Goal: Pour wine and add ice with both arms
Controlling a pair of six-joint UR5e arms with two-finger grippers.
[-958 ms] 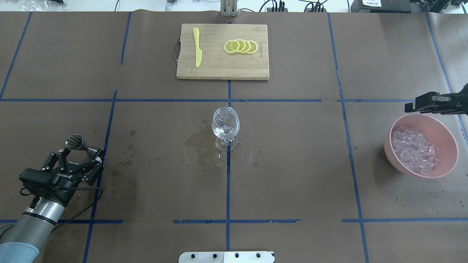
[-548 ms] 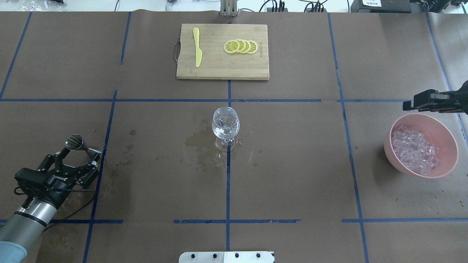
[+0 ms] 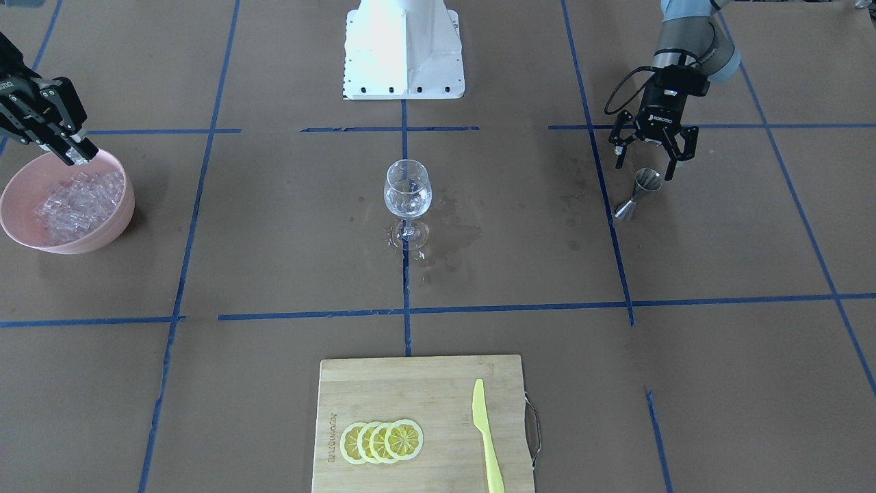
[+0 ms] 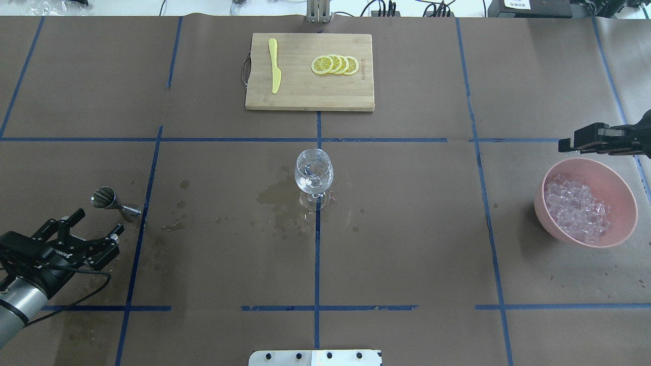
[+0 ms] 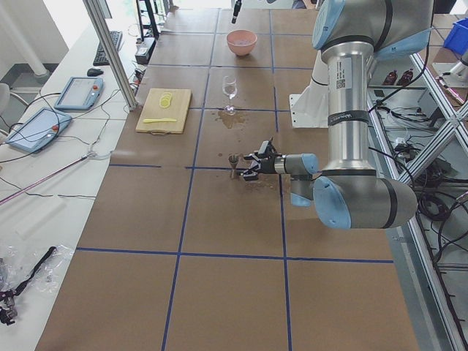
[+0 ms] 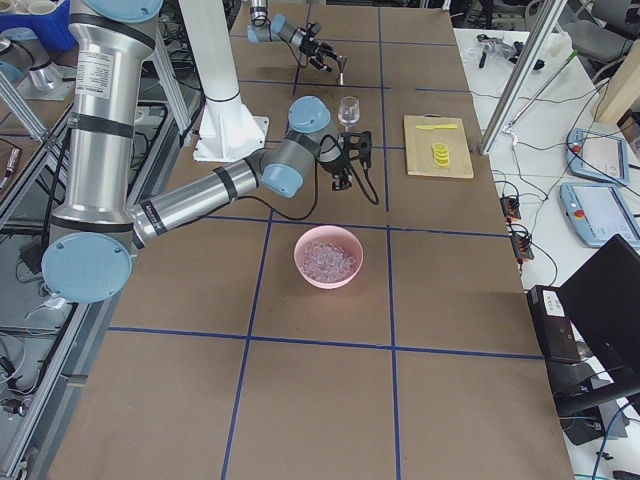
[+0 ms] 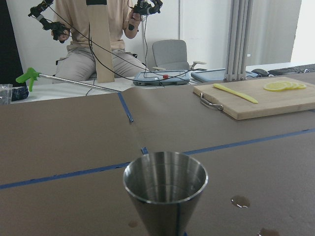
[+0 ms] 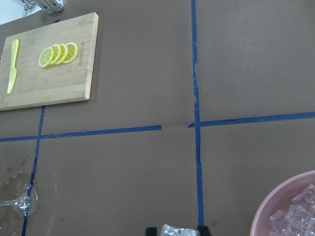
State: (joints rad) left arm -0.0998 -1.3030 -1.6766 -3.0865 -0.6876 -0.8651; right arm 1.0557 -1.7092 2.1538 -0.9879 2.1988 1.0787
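Observation:
The steel jigger stands upright on the paper at the left and looks empty in the left wrist view. My left gripper is open and empty, just short of the jigger on the robot's side. The stemmed glass stands at the table's centre with a little nearly colourless wine in it. A pink bowl at the right holds a heap of ice. My right gripper is above the bowl's far rim, shut on one ice cube.
A bamboo cutting board with lemon slices and a yellow knife lies at the far middle. Wet stains surround the glass foot. The white robot base is at the near edge.
My left gripper has drawn back from the jigger toward the robot, leaving it standing. My right gripper with its cube has barely moved.

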